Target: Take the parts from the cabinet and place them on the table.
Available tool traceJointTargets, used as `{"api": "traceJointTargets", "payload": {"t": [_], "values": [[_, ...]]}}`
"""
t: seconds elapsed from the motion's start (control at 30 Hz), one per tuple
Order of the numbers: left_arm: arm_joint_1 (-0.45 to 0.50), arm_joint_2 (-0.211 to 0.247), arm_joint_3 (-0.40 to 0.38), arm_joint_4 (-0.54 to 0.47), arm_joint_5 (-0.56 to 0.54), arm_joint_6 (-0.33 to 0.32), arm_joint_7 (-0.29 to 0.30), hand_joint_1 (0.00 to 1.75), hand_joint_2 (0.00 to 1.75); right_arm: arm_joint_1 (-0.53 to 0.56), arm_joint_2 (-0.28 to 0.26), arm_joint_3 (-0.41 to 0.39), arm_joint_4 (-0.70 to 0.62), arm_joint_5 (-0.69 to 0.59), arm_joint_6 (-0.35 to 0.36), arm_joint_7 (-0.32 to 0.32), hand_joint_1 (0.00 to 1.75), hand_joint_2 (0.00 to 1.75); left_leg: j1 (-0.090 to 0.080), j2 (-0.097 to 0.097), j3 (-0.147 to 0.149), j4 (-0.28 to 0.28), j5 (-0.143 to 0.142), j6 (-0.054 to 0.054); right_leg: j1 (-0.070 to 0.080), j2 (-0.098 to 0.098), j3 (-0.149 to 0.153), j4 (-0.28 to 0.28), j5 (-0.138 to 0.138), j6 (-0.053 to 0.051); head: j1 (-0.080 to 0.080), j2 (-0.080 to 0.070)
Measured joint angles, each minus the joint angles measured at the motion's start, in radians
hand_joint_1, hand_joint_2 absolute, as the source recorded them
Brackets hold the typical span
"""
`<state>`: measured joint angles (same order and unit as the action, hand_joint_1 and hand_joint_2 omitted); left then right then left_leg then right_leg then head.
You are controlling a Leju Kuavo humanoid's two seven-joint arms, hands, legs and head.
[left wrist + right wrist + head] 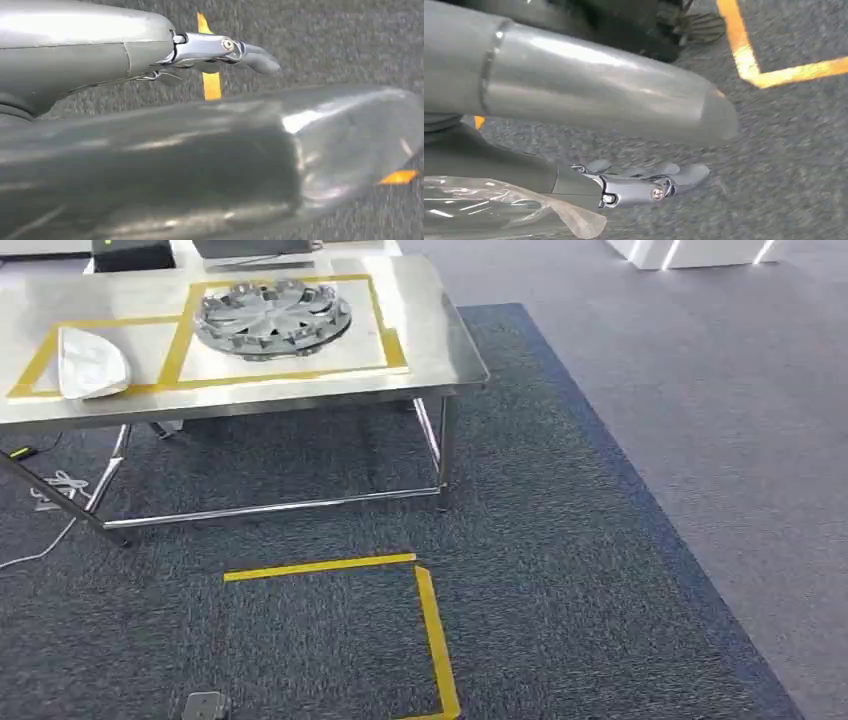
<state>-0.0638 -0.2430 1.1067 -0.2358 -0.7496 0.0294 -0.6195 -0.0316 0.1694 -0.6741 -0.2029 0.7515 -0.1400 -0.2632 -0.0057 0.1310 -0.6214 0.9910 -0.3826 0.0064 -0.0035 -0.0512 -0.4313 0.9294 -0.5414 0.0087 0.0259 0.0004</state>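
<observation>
Note that two parts already occupy the worktop: the round finned part inside its yellow taped outline, the white part in the adjacent one. Both the left hand and right hand hang over carpet, fingers extended, empty.

Tabletop: brushed silver steel, marked with yellow tape outlines. Wheel-cover part: silver-grey, radial spoke pattern. Second part: pale whitish-grey. Carpet: dark blue-grey fleck; adjoining floor lighter grey. Floor tape: yellow, right-angle outline. Left hand: grey cover, chrome links, dark grey fingers. Right hand: same grey and chrome.
</observation>
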Motion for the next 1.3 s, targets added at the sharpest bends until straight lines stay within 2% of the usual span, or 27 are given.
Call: {"api": "traceJointTargets", "payload": {"t": [0.07, 0.13, 0.17, 0.23, 0.3, 0.33, 0.37, 0.43, 0.5, 0.57, 0.63, 0.67, 0.7, 0.73, 0.8, 0.83, 0.87, 0.9, 1.0, 1.03, 1.07, 1.1, 1.13, 1.17, 1.2, 1.23, 1.3], "values": [[0.004, -0.001, 0.0, 0.0, -0.006, 0.001, 0.004, 0.0, 0.0, 0.0, 0.001, 0.0, 0.0, 0.003, -0.007, 0.003, 0.0, 0.0, 0.01, -0.092, -0.017, 0.075, -0.122, -0.016, -0.004, 0.018, -0.032, 0.002, 0.027, -0.018, -0.004, 0.0], [0.007, -0.001, 0.0, 0.0, -0.011, 0.003, 0.009, 0.0, 0.0, -0.001, 0.003, -0.001, 0.0, 0.008, -0.006, 0.002, 0.0, 0.0, 0.012, -0.122, -0.043, 0.231, -0.233, -0.021, -0.003, 0.043, -0.053, 0.005, 0.053, -0.021, -0.007, 0.0], [0.007, -0.001, 0.0, 0.0, -0.013, 0.005, 0.009, 0.0, 0.0, -0.001, 0.004, 0.0, 0.0, 0.01, -0.006, 0.003, 0.0, 0.0, 0.012, -0.124, -0.047, 0.289, -0.253, -0.022, -0.002, 0.055, -0.072, 0.01, 0.064, -0.02, -0.007, 0.0], [0.005, -0.001, 0.0, 0.0, -0.015, 0.006, 0.009, 0.0, 0.0, 0.003, 0.006, -0.001, 0.0, 0.011, -0.007, 0.006, 0.0, 0.0, 0.014, -0.126, -0.009, 0.288, -0.21, -0.023, -0.004, 0.079, -0.11, 0.024, 0.084, -0.014, -0.006, 0.0], [0.005, 0.0, 0.0, 0.0, -0.02, 0.006, 0.009, 0.0, 0.0, 0.005, 0.006, -0.001, 0.0, 0.017, -0.006, 0.008, 0.0, 0.0, 0.02, -0.143, 0.104, 0.121, -0.143, -0.024, -0.009, 0.106, -0.143, 0.044, 0.095, -0.003, -0.006, 0.0], [0.005, 0.0, 0.0, 0.0, -0.021, 0.006, 0.009, 0.0, 0.0, 0.005, 0.006, -0.001, 0.0, 0.018, -0.006, 0.008, 0.0, 0.0, 0.026, -0.186, 0.157, 0.028, -0.15, -0.026, -0.011, 0.117, -0.157, 0.056, 0.099, 0.003, -0.007, 0.0], [0.005, -0.003, 0.0, 0.0, -0.023, 0.006, 0.009, 0.0, 0.0, 0.002, 0.005, -0.001, 0.0, 0.018, -0.006, 0.008, 0.0, 0.0, 0.027, -0.235, 0.179, -0.008, -0.169, -0.023, -0.006, 0.126, -0.175, 0.069, 0.104, 0.011, -0.008, 0.0], [0.006, -0.003, 0.0, 0.0, -0.023, 0.007, 0.01, 0.0, 0.0, 0.001, 0.005, -0.001, 0.0, 0.02, -0.005, 0.008, 0.0, 0.0, 0.023, -0.213, 0.163, 0.001, -0.168, -0.018, -0.008, 0.148, -0.187, 0.07, 0.125, 0.026, -0.007, 0.0], [0.006, -0.006, 0.0, 0.0, -0.024, 0.008, 0.01, 0.0, 0.0, 0.011, 0.004, -0.003, 0.0, 0.021, -0.005, 0.008, 0.0, 0.0, 0.023, -0.186, 0.146, 0.006, -0.153, 0.003, -0.009, 0.169, -0.203, 0.066, 0.141, 0.043, -0.006, 0.0], [0.002, -0.006, 0.0, 0.0, -0.024, 0.008, 0.011, 0.0, 0.0, 0.01, 0.004, -0.01, 0.0, 0.02, -0.01, 0.004, 0.0, 0.0, 0.021, -0.155, 0.125, 0.005, -0.135, 0.029, -0.006, 0.084, -0.232, 0.131, 0.051, 0.044, 0.005, 0.0], [0.004, -0.005, 0.0, 0.0, -0.027, 0.008, 0.011, 0.0, 0.0, 0.005, 0.004, -0.013, 0.0, 0.021, -0.013, 0.001, 0.0, 0.0, 0.014, -0.122, 0.099, 0.006, -0.115, 0.034, -0.007, 0.06, -0.278, 0.286, -0.057, 0.048, 0.006, 0.0], [0.004, -0.004, 0.001, 0.0, -0.029, 0.008, 0.011, 0.0, 0.0, 0.004, 0.004, -0.015, 0.0, 0.021, -0.014, 0.0, 0.0, 0.0, 0.011, -0.104, 0.085, 0.007, -0.106, 0.035, -0.007, 0.057, -0.291, 0.355, -0.083, 0.05, 0.006, 0.0], [0.004, -0.004, 0.001, 0.0, -0.029, 0.008, 0.011, 0.0, 0.0, 0.005, 0.005, -0.016, 0.0, 0.021, -0.014, 0.0, 0.0, 0.0, 0.008, -0.088, 0.072, 0.007, -0.097, 0.035, -0.007, 0.055, -0.287, 0.396, -0.077, 0.049, 0.006, 0.0], [0.003, -0.004, 0.001, 0.0, -0.03, 0.008, 0.011, 0.0, 0.0, 0.006, 0.005, -0.016, 0.0, 0.021, -0.014, 0.0, 0.0, 0.0, 0.005, -0.073, 0.059, 0.007, -0.087, 0.036, -0.007, 0.054, -0.262, 0.392, -0.043, 0.048, 0.006, 0.0], [0.0, -0.004, 0.001, 0.0, -0.03, 0.008, 0.011, 0.0, 0.0, 0.007, 0.005, -0.016, 0.0, 0.022, -0.014, 0.0, 0.0, 0.0, -0.003, -0.05, 0.037, 0.007, -0.069, 0.036, -0.005, 0.042, -0.158, 0.277, 0.029, 0.035, 0.006, 0.0], [-0.002, -0.004, 0.001, 0.0, -0.03, 0.008, 0.011, 0.0, 0.0, 0.006, 0.005, -0.017, 0.0, 0.023, -0.014, -0.001, 0.0, 0.0, -0.006, -0.042, 0.031, 0.007, -0.061, 0.035, 0.001, 0.013, -0.079, 0.174, 0.03, 0.023, 0.006, 0.0], [-0.003, -0.006, 0.001, 0.0, -0.03, 0.005, 0.011, 0.0, 0.0, 0.002, 0.005, -0.017, -0.003, 0.027, -0.014, -0.001, 0.0, 0.0, -0.009, -0.033, 0.032, 0.009, -0.056, 0.031, 0.012, -0.032, 0.003, 0.068, -0.009, 0.011, 0.006, 0.0], [-0.003, -0.007, 0.001, 0.0, -0.029, 0.002, 0.01, 0.0, 0.0, -0.004, 0.005, -0.017, -0.004, 0.031, -0.014, -0.001, 0.0, 0.0, -0.009, -0.02, 0.031, 0.01, -0.046, 0.026, 0.015, -0.037, 0.044, -0.003, -0.028, 0.008, 0.007, 0.0], [-0.008, -0.01, 0.002, 0.0, -0.03, -0.001, 0.011, 0.0, 0.0, 0.002, 0.005, -0.018, -0.003, 0.032, -0.019, 0.008, 0.0, 0.0, -0.001, 0.014, 0.029, 0.003, -0.027, 0.01, 0.021, -0.005, 0.012, -0.009, -0.015, -0.007, 0.009, 0.0], [-0.009, -0.011, 0.002, 0.0, -0.029, 0.002, 0.012, 0.0, 0.0, 0.007, 0.006, -0.019, -0.003, 0.033, -0.021, 0.011, 0.0, 0.0, 0.003, -0.016, 0.023, 0.013, -0.038, 0.0, 0.011, 0.002, 0.008, -0.016, 0.003, -0.013, 0.009, 0.0], [-0.007, -0.011, 0.003, 0.0, -0.027, 0.005, 0.012, 0.0, 0.0, 0.009, 0.005, -0.021, -0.003, 0.034, -0.026, 0.012, 0.0, 0.0, 0.003, -0.072, 0.016, 0.037, -0.084, -0.008, 0.011, 0.008, -0.002, -0.016, 0.012, -0.02, 0.008, 0.0], [-0.004, -0.011, 0.007, 0.0, -0.023, 0.007, 0.013, 0.0, 0.0, 0.01, 0.004, -0.024, -0.003, 0.033, -0.027, 0.012, 0.0, 0.0, 0.006, -0.106, 0.003, 0.095, -0.149, -0.011, 0.011, 0.02, -0.016, -0.015, 0.023, -0.025, 0.007, 0.0], [0.001, -0.011, 0.011, 0.0, -0.019, 0.008, 0.013, 0.0, 0.0, 0.009, 0.004, -0.026, -0.003, 0.033, -0.028, 0.009, 0.0, 0.0, 0.008, -0.12, -0.016, 0.178, -0.21, -0.014, 0.011, 0.036, -0.03, -0.013, 0.035, -0.028, 0.007, 0.0], [0.004, -0.008, 0.015, 0.0, -0.018, 0.008, 0.012, 0.0, 0.0, 0.009, 0.004, -0.028, -0.003, 0.033, -0.029, 0.005, 0.0, 0.0, 0.008, -0.124, -0.032, 0.251, -0.243, -0.016, 0.012, 0.049, -0.043, -0.01, 0.044, -0.027, 0.006, 0.0], [0.005, -0.004, 0.018, 0.0, -0.018, 0.002, 0.013, 0.0, 0.0, 0.01, 0.005, -0.031, -0.003, 0.038, -0.038, -0.001, 0.0, 0.0, 0.008, -0.125, -0.038, 0.3, -0.246, -0.017, 0.011, 0.063, -0.057, -0.003, 0.052, -0.026, 0.007, 0.0], [0.005, 0.001, 0.018, 0.0, -0.019, -0.007, 0.013, 0.0, 0.0, 0.013, 0.008, -0.032, -0.003, 0.047, -0.053, -0.002, 0.0, 0.0, 0.009, -0.126, -0.025, 0.299, -0.226, -0.018, 0.01, 0.073, -0.064, 0.005, 0.058, -0.024, 0.006, 0.0], [0.005, 0.01, 0.018, 0.0, -0.022, -0.019, 0.013, 0.0, 0.0, 0.018, 0.015, -0.032, -0.003, 0.068, -0.093, -0.002, 0.0, 0.0, 0.013, -0.131, 0.068, 0.163, -0.157, -0.02, 0.006, 0.101, -0.091, 0.029, 0.065, -0.018, 0.006, 0.0]]}}
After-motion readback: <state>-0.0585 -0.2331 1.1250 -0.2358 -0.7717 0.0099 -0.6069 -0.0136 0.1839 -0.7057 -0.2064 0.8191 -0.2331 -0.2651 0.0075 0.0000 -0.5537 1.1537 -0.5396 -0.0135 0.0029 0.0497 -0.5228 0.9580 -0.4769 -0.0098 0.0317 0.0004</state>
